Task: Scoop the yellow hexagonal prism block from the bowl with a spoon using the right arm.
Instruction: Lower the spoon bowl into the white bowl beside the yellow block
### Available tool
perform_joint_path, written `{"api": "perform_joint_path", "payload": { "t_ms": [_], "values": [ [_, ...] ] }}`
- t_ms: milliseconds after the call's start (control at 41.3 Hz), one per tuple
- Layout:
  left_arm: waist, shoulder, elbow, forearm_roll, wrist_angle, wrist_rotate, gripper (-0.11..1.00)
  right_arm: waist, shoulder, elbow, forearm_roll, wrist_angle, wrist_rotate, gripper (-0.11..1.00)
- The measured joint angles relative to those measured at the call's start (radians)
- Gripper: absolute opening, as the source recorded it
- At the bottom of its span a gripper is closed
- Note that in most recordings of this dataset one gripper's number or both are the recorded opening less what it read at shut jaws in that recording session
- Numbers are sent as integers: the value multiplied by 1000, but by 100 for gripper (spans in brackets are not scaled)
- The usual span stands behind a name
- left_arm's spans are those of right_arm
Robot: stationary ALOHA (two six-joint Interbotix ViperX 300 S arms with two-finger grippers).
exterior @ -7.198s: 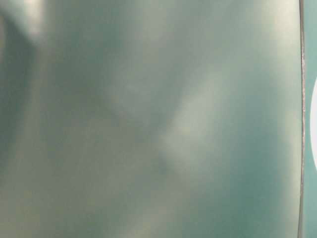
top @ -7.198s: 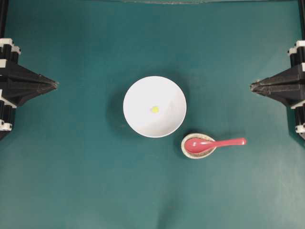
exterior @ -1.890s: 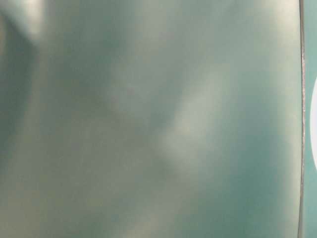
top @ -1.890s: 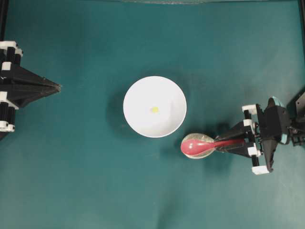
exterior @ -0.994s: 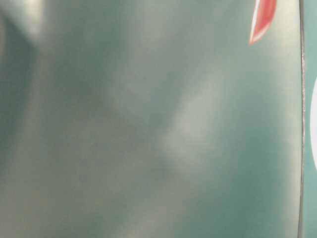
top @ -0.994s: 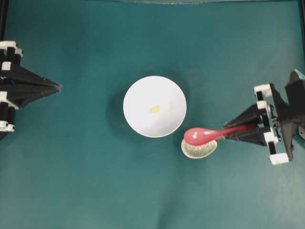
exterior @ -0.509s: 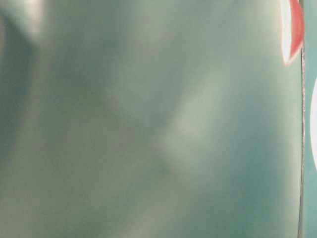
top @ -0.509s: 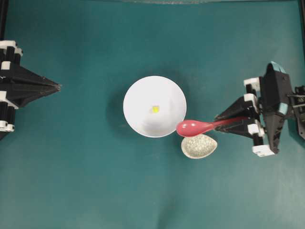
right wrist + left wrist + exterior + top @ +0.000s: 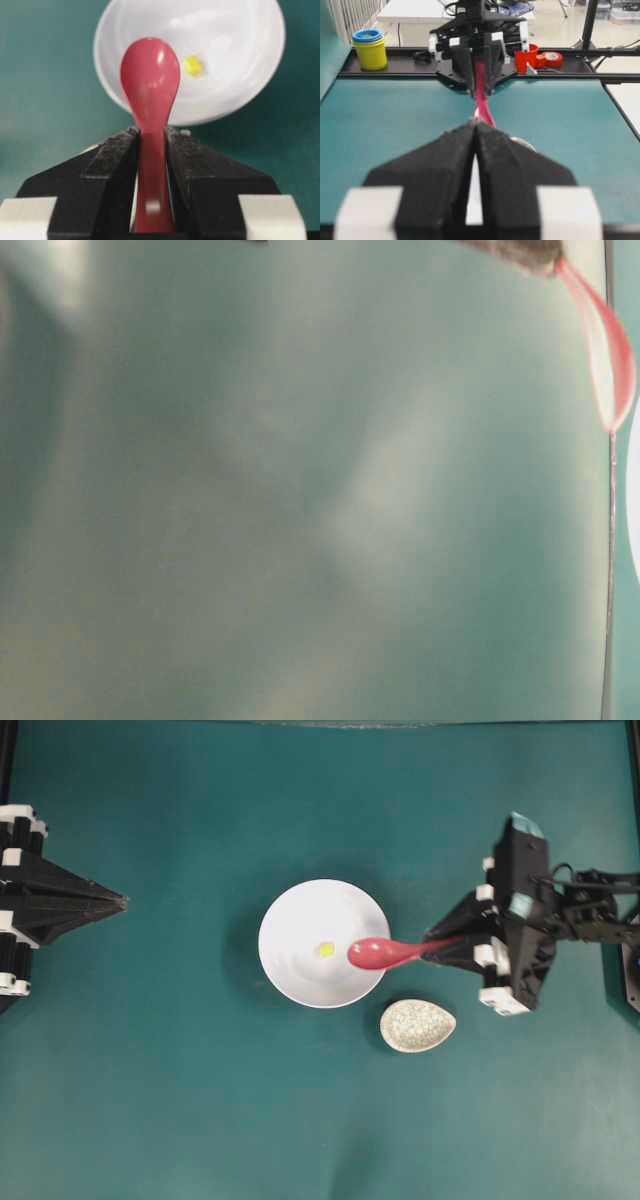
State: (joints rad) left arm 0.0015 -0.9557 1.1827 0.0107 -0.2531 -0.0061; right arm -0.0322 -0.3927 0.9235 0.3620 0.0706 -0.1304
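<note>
The white bowl (image 9: 300, 975) sits mid-table with the tiny yellow hexagonal block (image 9: 326, 949) inside it. My right gripper (image 9: 433, 945) is shut on the handle of the pink-red spoon (image 9: 375, 953); the scoop hangs over the bowl's right rim, just right of the block. In the right wrist view the spoon (image 9: 150, 75) points into the bowl (image 9: 240, 90), with the block (image 9: 192, 65) right of the scoop and the gripper (image 9: 151, 137) clamped on the handle. My left gripper (image 9: 120, 901) is shut and empty at the far left; it also shows in the left wrist view (image 9: 475, 125).
A speckled cream spoon rest (image 9: 417, 1025) lies empty just below and right of the bowl. In the table-level view the blurred spoon (image 9: 610, 360) and the gripper fingertip holding it show at the top right. Beyond the table's far edge stand a yellow cup stack (image 9: 369, 47) and red items (image 9: 527, 56).
My right gripper has lifted the spoon off the spoon rest and carried it up and left, so the scoop now hangs over the bowl's right rim. The left arm has not moved.
</note>
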Motion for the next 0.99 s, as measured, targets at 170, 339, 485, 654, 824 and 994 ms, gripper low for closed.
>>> {"api": "perform_joint_path", "payload": {
  "t_ms": [170,339,485,654,824,994],
  "values": [
    [0,17,0,0,-2,0,0,-43,64,-84,0,107,-3,25],
    [0,31,0,0,-2,2,0,-71,132,-176,-9,247,3,25],
    [0,43,0,0,-2,0,0,-87,192,-244,-11,354,8,25],
    [0,55,0,2,-3,0,0,-98,256,-316,-14,449,9,25],
    [0,60,0,2,-2,-2,0,-100,299,-370,-18,500,9,25],
    [0,60,0,0,-2,-2,0,-100,316,-382,-37,526,17,25]
  ]
}}
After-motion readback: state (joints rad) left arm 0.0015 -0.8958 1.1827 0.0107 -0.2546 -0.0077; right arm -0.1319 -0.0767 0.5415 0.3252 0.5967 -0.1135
